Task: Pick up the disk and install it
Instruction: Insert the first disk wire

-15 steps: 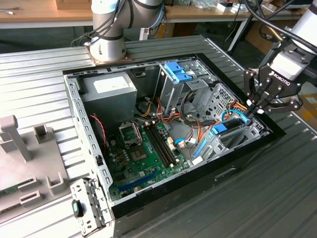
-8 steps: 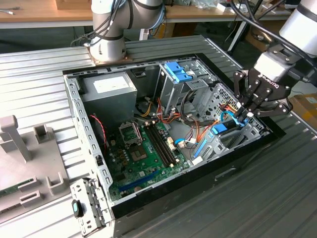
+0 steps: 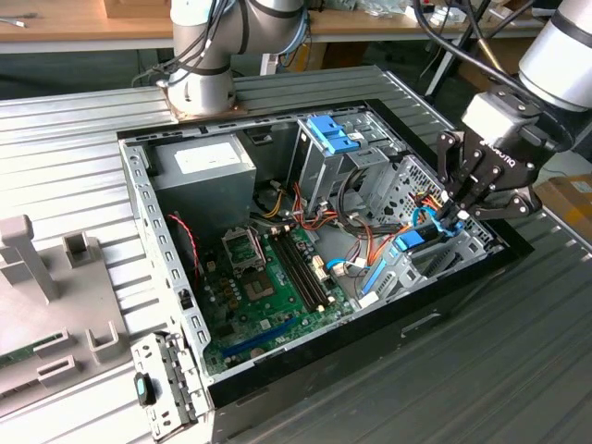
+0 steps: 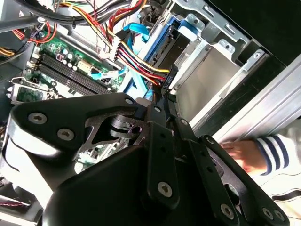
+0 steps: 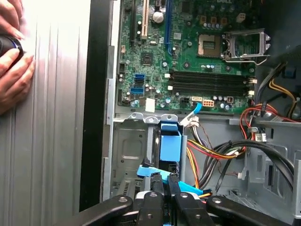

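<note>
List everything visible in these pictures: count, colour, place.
computer case: one, grey metal, open, lying on the table
table: one, grey, ribbed, under the case
motherboard: one, green, on the case floor
power supply box: one, grey with a white label, in a case corner towards the exterior view's left
bracket: one, light blue, atop the drive cage
cables: several, red, yellow, orange and black, across the case
disk: one, blue-framed, edge-on in the drive bay
fixture: one, grey, on the table at the exterior view's left
person's hands: two, on the table beside the case
gripper: one, black, nearly shut beside the disk inside the case
</note>
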You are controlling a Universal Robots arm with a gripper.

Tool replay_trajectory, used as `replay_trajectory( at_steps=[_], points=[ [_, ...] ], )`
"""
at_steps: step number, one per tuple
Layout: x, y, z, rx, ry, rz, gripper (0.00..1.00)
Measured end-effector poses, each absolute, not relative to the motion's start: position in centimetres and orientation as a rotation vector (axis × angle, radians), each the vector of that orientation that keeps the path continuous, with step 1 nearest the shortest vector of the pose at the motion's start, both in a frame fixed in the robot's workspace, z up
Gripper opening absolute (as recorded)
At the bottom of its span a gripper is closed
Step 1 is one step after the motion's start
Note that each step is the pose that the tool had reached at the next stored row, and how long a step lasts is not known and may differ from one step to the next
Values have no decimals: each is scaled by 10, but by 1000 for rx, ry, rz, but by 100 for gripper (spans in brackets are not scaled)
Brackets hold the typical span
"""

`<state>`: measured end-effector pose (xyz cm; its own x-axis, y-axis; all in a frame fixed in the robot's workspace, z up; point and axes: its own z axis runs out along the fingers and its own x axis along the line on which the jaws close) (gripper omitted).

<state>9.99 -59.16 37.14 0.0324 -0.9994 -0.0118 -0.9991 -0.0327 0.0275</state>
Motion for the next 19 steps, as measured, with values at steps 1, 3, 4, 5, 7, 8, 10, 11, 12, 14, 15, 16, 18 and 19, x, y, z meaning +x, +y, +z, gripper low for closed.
replay_trajectory(
  at_steps=[1,3,4,5,7,8,10,11,12,14,15,16,18,19],
  points=[
    [100,-591,371,2249,-2177,-44,16],
    [105,-591,371,2251,-2174,-44,16],
    [111,-591,371,2250,-2174,-45,16],
    [115,-591,371,2250,-2173,-46,16],
    [126,-590,371,2249,-2172,-48,16],
    [131,-590,371,2249,-2172,-49,16],
    [131,-588,371,2248,-2172,-48,16],
    [131,-580,371,2249,-2172,-48,16],
    [132,-577,371,2249,-2172,-49,16],
    [137,-577,371,2245,-2176,-49,16],
    [137,-576,371,2229,-2193,-49,16],
    [137,-576,371,2213,-2209,-49,16],
    [137,-576,371,2188,-2235,-50,16],
    [137,-576,371,2179,-2244,-50,16]
  ],
)
